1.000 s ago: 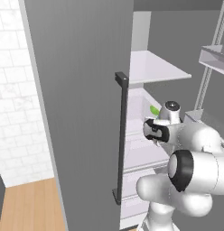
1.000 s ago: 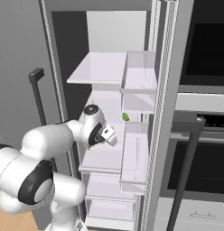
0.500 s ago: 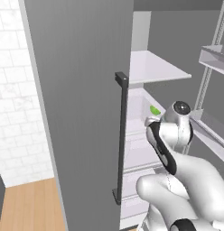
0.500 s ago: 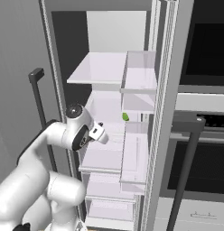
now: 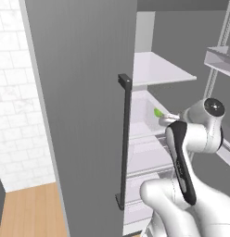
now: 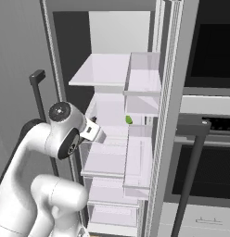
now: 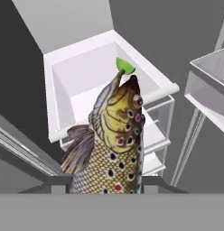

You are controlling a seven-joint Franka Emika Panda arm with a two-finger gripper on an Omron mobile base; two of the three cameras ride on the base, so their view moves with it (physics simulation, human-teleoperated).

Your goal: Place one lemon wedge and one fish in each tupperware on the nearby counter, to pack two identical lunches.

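— Where is the arm?
— Bent at the open fridge, gripper [image 6: 99, 135] pointing inward, jaws clamped on the fish [image 7: 114, 144].
— And the lemon wedge [image 6: 129, 120]?
— On the shelf's [image 6: 107, 129] right edge.

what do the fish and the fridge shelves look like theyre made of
The fish: scaly skin, matte, with dark spots on a yellow-brown body. The fridge shelves: pale, seemingly translucent plastic or glass, given their glossy, see-through edges.

fridge door [image 5: 79, 115]: open, dark handle [image 5: 124, 139] | lemon wedge [image 5: 157, 112]: on shelf [image 5: 161, 69] below, behind arm
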